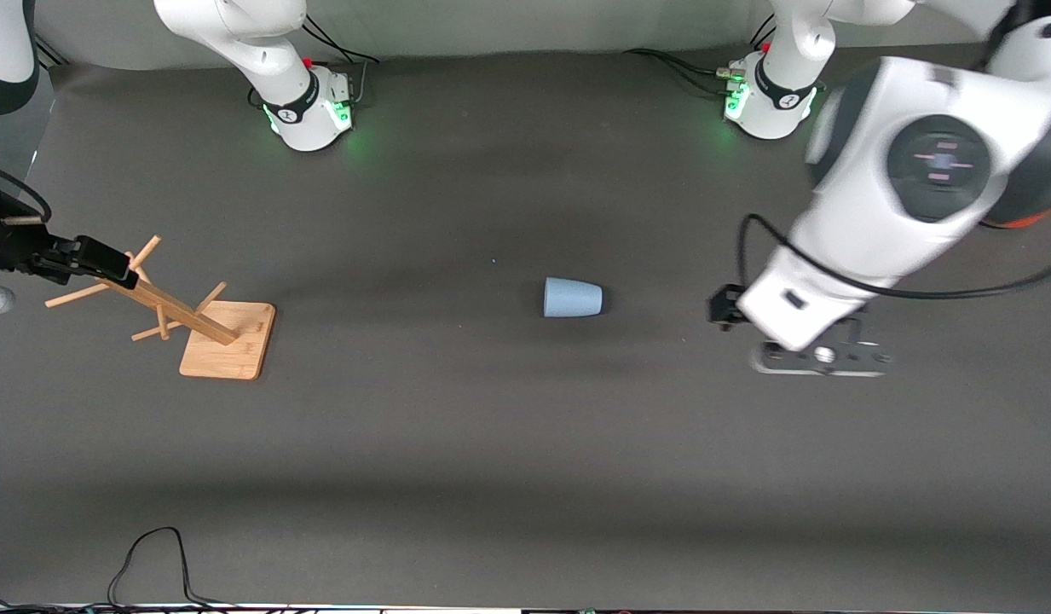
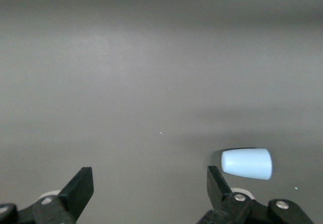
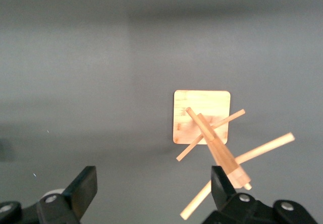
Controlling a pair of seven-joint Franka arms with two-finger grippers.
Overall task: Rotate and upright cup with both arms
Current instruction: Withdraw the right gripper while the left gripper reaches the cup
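Note:
The pale-blue cup lies on its side on the dark table mat, its wide mouth toward the right arm's end. It also shows in the left wrist view, just outside one fingertip. My left gripper hangs over the mat beside the cup, toward the left arm's end; in the left wrist view it is open and empty. My right gripper is over the top of the wooden rack; in the right wrist view it is open and empty.
A wooden peg rack on a square base stands toward the right arm's end. A black cable lies by the table's near edge. An orange object peeks out under the left arm.

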